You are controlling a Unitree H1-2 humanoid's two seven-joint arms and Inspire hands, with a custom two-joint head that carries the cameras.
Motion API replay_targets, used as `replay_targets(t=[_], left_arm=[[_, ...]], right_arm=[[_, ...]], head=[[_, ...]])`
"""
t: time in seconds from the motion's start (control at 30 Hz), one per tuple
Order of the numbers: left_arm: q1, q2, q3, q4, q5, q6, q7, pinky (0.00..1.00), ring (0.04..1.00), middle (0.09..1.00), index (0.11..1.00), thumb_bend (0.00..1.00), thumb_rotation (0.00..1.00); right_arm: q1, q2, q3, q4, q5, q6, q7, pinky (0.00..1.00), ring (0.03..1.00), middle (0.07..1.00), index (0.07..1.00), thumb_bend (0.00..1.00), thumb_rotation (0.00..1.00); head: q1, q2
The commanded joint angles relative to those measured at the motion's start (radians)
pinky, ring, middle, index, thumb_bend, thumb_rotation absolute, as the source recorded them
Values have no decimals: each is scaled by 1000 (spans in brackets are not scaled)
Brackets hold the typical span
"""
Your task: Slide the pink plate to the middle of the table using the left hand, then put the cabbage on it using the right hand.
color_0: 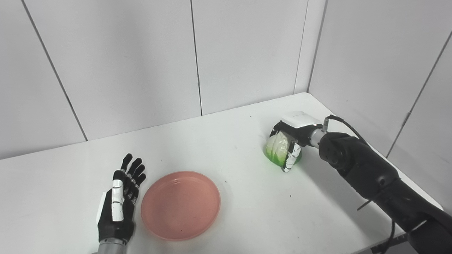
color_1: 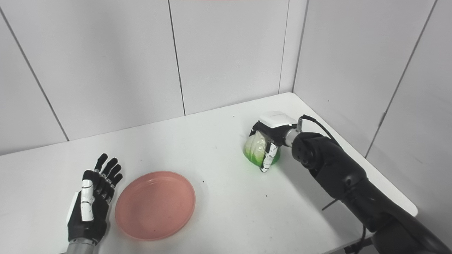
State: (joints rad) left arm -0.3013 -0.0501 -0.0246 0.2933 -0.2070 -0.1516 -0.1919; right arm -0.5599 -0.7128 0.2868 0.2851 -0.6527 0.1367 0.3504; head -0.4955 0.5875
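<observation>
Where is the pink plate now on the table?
In both eye views the pink plate lies empty near the table's front edge, left of centre, just right of the open left hand and far from the cabbage.

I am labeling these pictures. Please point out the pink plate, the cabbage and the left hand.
pink plate [color_0: 180, 205], left eye view, on its bare inner floor.
cabbage [color_0: 277, 148], left eye view, on the pale leaves showing between the right hand's fingers.
left hand [color_1: 88, 208], right eye view, on the back of the hand.
</observation>
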Motion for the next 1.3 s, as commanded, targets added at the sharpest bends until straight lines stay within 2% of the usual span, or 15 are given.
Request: replay_targets(t=[0.0,0.1,0.33,0.4,0.43,0.47,0.5,0.53,0.57,0.6,0.63,0.8,1.0,1.13,1.27], left_arm=[[20,-5,6,-2,-6,6,2,942,934,923,924,653,1000],[24,-4,4,-17,0,26,8,938,933,919,922,666,1000],[23,-5,-1,-14,10,13,8,954,940,928,931,663,1000],[26,-7,-7,-25,21,19,14,953,939,927,934,665,1000],[30,-10,-12,-36,28,27,20,951,937,925,933,669,1000],[33,-12,-15,-43,33,33,24,950,935,924,932,669,1000],[42,-24,-19,-65,43,51,42,950,934,923,931,669,1000],[48,-33,-22,-81,50,63,55,924,921,914,914,669,997],[58,-46,-28,-104,58,82,68,917,918,914,911,664,995],[64,-55,-32,-121,62,96,76,918,920,920,912,652,994],[70,-64,-37,-136,68,111,84,918,920,921,912,651,994],[74,-87,-64,-137,119,93,107,930,912,923,909,635,998],[73,-121,-69,-119,155,71,157,888,897,909,894,658,988],[74,-144,-64,-103,182,38,202,968,950,953,952,665,997],[75,-160,-61,-106,196,31,239,885,957,961,955,635,1000]], right_arm=[[-36,-21,-31,-53,2,-31,-35,441,458,535,461,516,0],[-37,-22,-37,-78,1,-50,-42,444,458,531,461,517,0],[-62,-2,-70,-286,34,-39,3,411,453,527,468,518,0],[-75,6,-72,-330,42,-44,17,439,460,518,468,518,0],[-81,10,-73,-351,50,-44,27,449,464,514,468,519,0],[-84,12,-75,-364,55,-43,33,453,465,515,466,519,0],[-93,19,-72,-398,60,-27,54,456,466,515,465,518,0],[-98,25,-71,-421,62,-15,69,463,466,523,460,518,0],[-105,37,-67,-451,64,-9,83,460,464,523,461,517,0],[-108,46,-66,-470,64,-6,93,446,459,518,467,518,0],[-112,60,-64,-482,71,-21,93,445,458,518,467,518,0],[-134,132,-36,-495,92,-64,110,408,444,510,479,518,0],[-154,224,20,-481,99,-94,124,377,431,501,495,519,0],[-158,281,69,-460,86,-106,140,397,444,509,482,518,0],[-149,319,102,-440,74,-130,142,372,431,506,494,518,0]], head=[[6,9],[6,9],[46,27],[81,35],[136,45],[136,45],[202,55],[202,55],[251,60],[251,60],[289,62],[369,68],[409,72],[424,73],[429,74]])
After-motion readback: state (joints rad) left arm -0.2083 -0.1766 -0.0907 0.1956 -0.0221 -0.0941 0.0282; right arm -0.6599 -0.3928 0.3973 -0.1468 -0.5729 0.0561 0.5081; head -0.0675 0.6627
